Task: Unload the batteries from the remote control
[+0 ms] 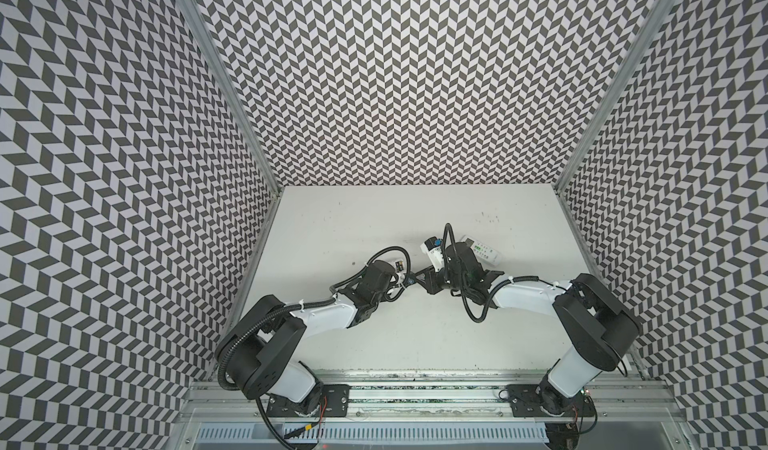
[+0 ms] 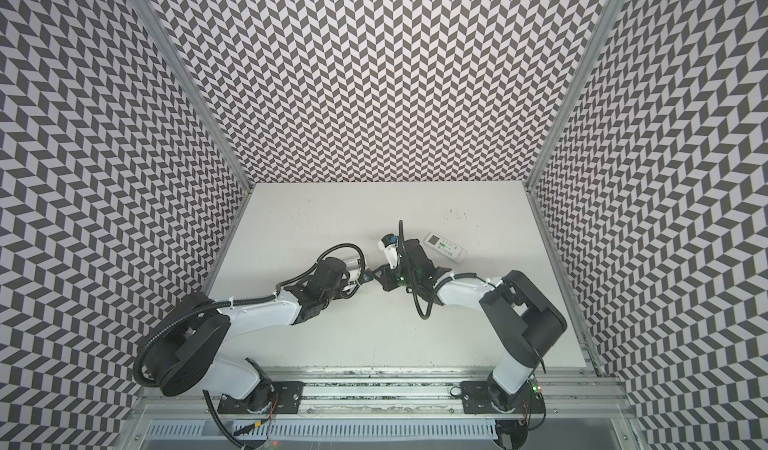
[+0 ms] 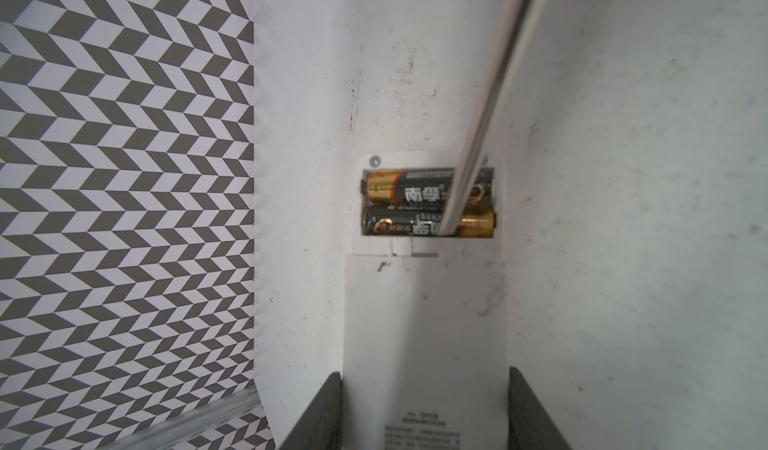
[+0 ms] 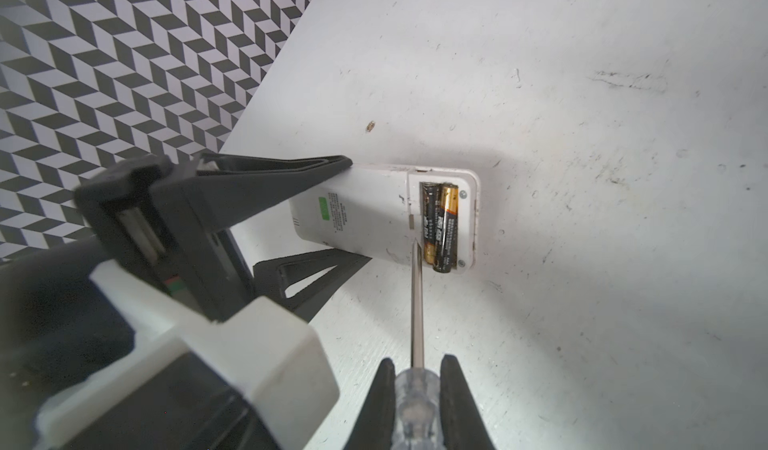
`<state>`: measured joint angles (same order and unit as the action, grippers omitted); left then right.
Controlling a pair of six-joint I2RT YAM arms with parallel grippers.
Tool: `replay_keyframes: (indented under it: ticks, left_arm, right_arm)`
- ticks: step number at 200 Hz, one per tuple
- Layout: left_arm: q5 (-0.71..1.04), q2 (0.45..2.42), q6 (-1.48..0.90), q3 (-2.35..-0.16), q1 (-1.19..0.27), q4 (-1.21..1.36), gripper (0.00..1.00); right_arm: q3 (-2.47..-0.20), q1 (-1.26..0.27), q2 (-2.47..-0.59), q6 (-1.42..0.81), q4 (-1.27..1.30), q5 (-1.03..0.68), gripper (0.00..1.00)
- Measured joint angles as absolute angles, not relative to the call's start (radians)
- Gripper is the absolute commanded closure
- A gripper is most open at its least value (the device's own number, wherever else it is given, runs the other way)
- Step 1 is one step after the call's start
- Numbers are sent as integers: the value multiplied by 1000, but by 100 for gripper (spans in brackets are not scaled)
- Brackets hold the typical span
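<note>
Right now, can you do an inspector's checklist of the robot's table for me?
Surface: white table, scuffed and speckled with small dark marks.
Job's things: remote control back up, cover off; two batteries side by side in the open bay.
Clutter: a second remote, buttons up, lying farther back on the table.
Grippers: left gripper clamps the remote control's sides; right gripper holds a screwdriver, tip at the batteries.
Cables: black cables loop along both arms.
Surroundings: chevron-patterned walls on three sides; metal rail in front.
</note>
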<state>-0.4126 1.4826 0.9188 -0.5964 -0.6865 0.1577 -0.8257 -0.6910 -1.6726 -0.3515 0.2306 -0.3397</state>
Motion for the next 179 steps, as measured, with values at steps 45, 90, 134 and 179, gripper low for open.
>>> replay_keyframes:
  ticks: [45, 90, 134, 179]
  left_arm:
    - [-406, 1483, 915, -596, -686, 157, 100]
    - [-398, 1483, 915, -595, -687, 157, 100]
    - [-397, 1480, 915, -584, -686, 155, 100]
    - [-395, 1479, 915, -584, -686, 156, 100]
  right_arm:
    - [-826, -691, -1673, -349, 228, -298, 100]
    - [-821, -696, -1655, -336, 203, -256, 100]
    - [-778, -697, -1569, -333, 176, -217, 100]
    - [-767, -697, -1577, -335, 176, -228, 100]
